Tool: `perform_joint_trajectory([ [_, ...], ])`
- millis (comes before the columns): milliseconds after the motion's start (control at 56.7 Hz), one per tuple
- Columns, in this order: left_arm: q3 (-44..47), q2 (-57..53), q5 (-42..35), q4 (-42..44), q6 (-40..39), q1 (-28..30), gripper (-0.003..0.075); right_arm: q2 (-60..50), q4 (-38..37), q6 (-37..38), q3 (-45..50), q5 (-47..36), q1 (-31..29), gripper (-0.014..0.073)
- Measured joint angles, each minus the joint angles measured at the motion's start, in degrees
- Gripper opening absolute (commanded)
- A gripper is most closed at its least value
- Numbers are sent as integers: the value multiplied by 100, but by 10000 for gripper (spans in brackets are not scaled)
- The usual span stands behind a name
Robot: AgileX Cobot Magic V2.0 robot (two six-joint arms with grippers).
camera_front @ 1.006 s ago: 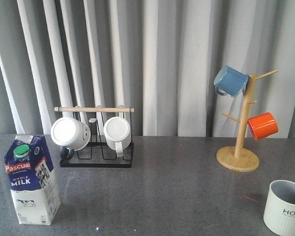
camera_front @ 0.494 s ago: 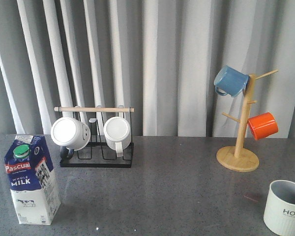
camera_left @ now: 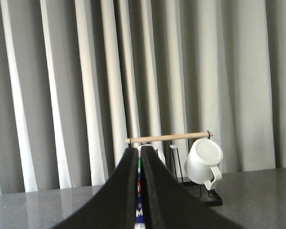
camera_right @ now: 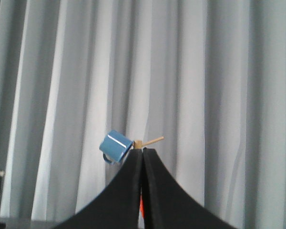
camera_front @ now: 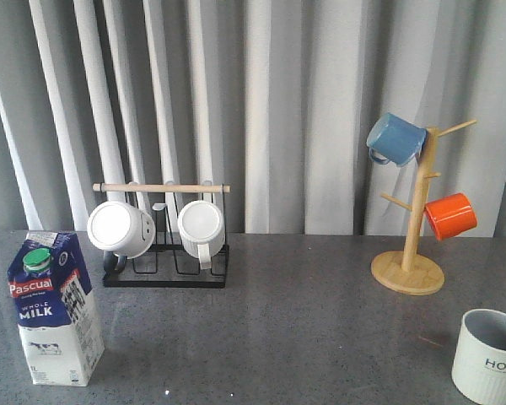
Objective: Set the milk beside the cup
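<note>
The milk (camera_front: 55, 308), a blue-and-white carton with a green cap, stands upright at the front left of the grey table. The cup (camera_front: 489, 357), a pale ribbed mug lettered "HOME", stands at the front right, far from the milk. Neither gripper shows in the front view. In the left wrist view my left gripper (camera_left: 139, 164) is shut and empty; a sliver of the milk (camera_left: 139, 200) shows through the slit between the jaws, farther off. In the right wrist view my right gripper (camera_right: 142, 157) is shut and empty, facing the mug tree.
A black wire rack (camera_front: 164, 274) with a wooden rod holds two plain white mugs (camera_front: 121, 229) at the back left. A wooden mug tree (camera_front: 409, 272) at the back right carries a blue mug (camera_front: 395, 139) and an orange mug (camera_front: 450, 216). Grey curtains hang behind.
</note>
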Motion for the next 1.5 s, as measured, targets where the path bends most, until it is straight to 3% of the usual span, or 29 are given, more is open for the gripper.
perform_joint_trajectory([
  [194, -1466, 2069, 448, -13, 47, 0, -6, 1958, 778, -519, -1365, 893, 0, -8],
  [371, -1800, 2977, 405, -25, 47, 0, -6, 2593, 911, -695, -1515, 1056, 0, -8],
  [706, -1800, 3142, 255, -25, 51, 0, -6, 2658, 1134, -705, -1515, 1278, 0, 20],
  [812, -1800, 3142, 261, -25, 51, 0, -2, 2658, 1184, -712, -1515, 1282, 0, 76],
  [935, -1800, 3142, 289, -25, 51, 0, 20, 2658, 1199, -737, -1515, 1282, 0, 202],
  [1094, -1800, 3142, 206, -25, 51, 0, 134, 2704, 1203, -847, -1520, 1290, 0, 435],
  [1218, -1800, 3142, 199, -25, 65, 0, 319, 2790, 1203, -864, -1520, 1294, 0, 572],
  [1341, -1800, 3190, 199, -25, 67, 0, 499, 2877, 1192, -1012, -1520, 1288, 0, 594],
  [1500, -1800, 3252, 156, -25, 67, 0, 587, 2992, 1220, -1326, -1521, 1088, 0, 594],
])
